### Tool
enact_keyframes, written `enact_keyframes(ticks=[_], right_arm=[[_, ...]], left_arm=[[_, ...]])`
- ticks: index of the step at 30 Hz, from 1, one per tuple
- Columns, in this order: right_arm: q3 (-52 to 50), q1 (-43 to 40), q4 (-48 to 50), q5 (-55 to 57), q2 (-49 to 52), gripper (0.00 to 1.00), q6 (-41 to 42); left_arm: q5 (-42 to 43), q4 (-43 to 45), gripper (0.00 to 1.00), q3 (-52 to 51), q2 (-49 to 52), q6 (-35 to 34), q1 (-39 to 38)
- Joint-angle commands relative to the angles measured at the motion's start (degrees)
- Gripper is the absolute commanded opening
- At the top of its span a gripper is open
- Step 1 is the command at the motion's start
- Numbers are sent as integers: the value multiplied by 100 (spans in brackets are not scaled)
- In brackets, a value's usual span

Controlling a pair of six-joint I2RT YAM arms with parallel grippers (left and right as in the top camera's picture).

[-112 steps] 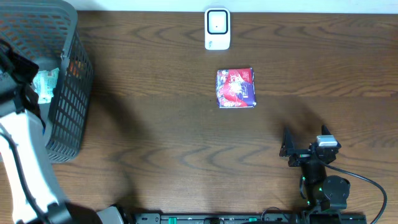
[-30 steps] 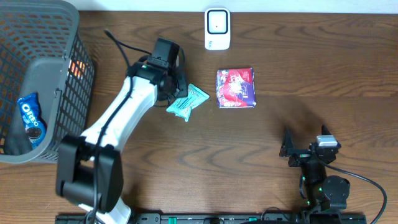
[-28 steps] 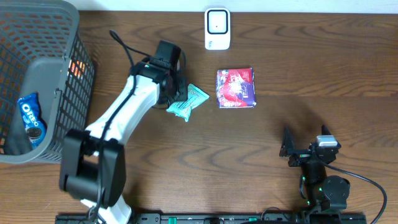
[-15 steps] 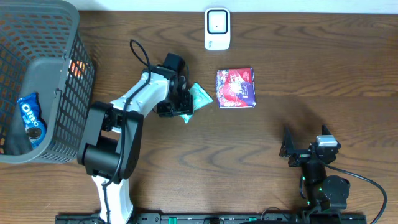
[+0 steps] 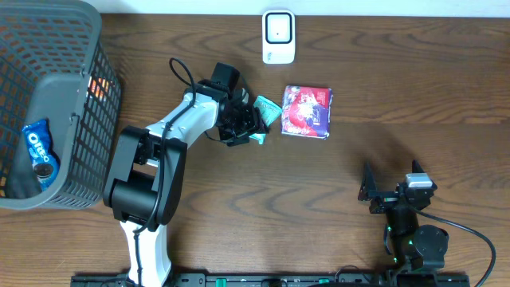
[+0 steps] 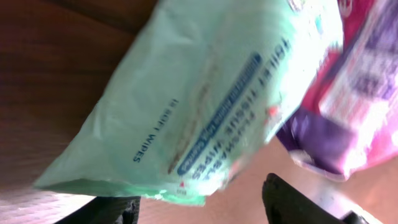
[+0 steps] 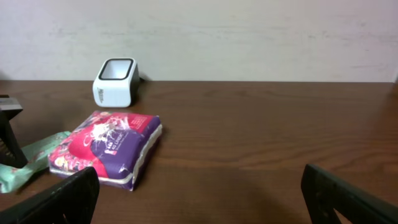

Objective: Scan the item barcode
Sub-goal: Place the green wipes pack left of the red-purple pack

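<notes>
Showing left jaws spread at the green wipes packet (image 5: pixel 265 114), lying on the tabletop (image 5: pixel 239 207) against the red pack (image 5: pixel 307 112), near the scanner (image 5: pixel 278 36). Close squarely across the packet, then present its barcode to the scanner; right jaws spread, idle

White links and black joints form the left arm (image 5: pixel 187 116), a black cable (image 5: pixel 174 68) looping off it; the black right arm (image 5: pixel 402 209) shows green lights (image 5: pixel 410 243).

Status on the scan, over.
Left claw open at wipes packet. Right claw open, parked. Packet against purple pack, short of scanner.
</notes>
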Motion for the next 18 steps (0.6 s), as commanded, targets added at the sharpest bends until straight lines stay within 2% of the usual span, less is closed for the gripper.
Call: enact_keyframes(ticks=[1, 5, 8, 11, 12, 14, 18], right_arm=[[-9, 50, -22, 4, -20, 99, -26], [-9, 50, -22, 2, -20, 99, -26], [-9, 50, -22, 4, -20, 99, -26], [-9, 50, -22, 4, -20, 99, -26], [-9, 50, -22, 4, -20, 99, -26], [-9, 50, -22, 4, -20, 99, -26], [-9, 50, -22, 2, -20, 99, -26]], left_arm=[[402, 2, 61, 31, 0, 103, -11], [380, 7, 59, 68, -356, 581, -11], [-212, 50, 48, 68, -835, 1062, -11], [-1351, 94, 38, 68, -1025, 1054, -11], [-1840, 140, 38, 66, -1023, 1054, -13], [-2166, 282, 38, 42, -931, 1051, -13], [-2170, 616, 38, 11, -555, 903, -31]])
